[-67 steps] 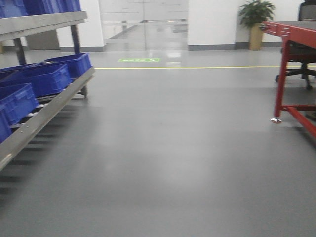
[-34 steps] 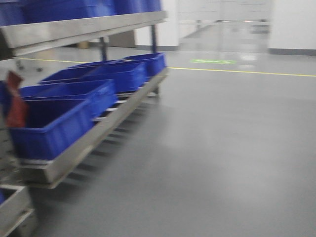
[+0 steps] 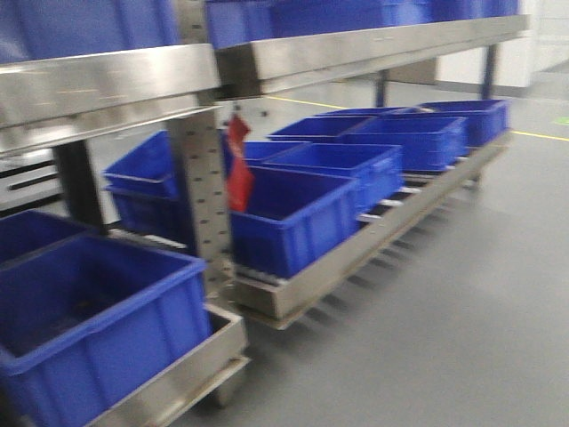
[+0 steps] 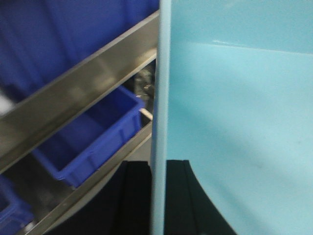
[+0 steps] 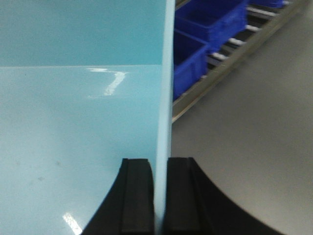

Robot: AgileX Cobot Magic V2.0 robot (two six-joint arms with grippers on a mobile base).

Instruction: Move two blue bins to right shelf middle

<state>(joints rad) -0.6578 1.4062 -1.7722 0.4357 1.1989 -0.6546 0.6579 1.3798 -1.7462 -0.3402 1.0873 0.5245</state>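
Currently: pale blue bin (image 4: 234, 122), stiff smooth plastic, judged light but slippery; one thin wall is clamped inside the left gripper (image 4: 157, 196), another inside the right gripper (image 5: 159, 196).

Pinches the upright wall of a pale sky-blue bin (image 5: 78, 122) between black jaws, one flat against each face, low in the frame. Looks straight along the wall's thin edge, which runs up the middle. Takes in smooth, glossy cyan plastic across the whole left side, marked by a pale glare streak. Catches, upper right, dark blue bins (image 5: 205, 34) in a row on a slanting metal rack rail (image 5: 230, 63), beside bare grey floor (image 5: 254, 147).
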